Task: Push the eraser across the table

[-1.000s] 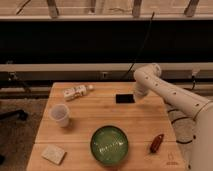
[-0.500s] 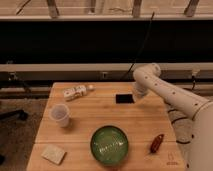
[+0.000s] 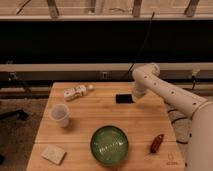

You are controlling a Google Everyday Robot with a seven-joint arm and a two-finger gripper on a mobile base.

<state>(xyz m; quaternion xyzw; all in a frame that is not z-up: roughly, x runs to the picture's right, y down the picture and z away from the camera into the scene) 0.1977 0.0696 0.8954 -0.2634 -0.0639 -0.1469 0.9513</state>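
Fingers (image 3: 135,96) just beside one eraser (image 3: 124,98) on one table (image 3: 100,116)

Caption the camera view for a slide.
Robot hand poised beside the black eraser near the wooden table's far edge.

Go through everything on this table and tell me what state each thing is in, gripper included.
eraser, lying flat towards the far edge of the table.
gripper, low at the eraser's right end; contact unclear.
plastic cup, upright, mouth up.
green bowl, upright, near the front edge.
white object, lying on its side, far left.
red oblong object, lying flat, front right.
beige pad, lying flat, front left corner.
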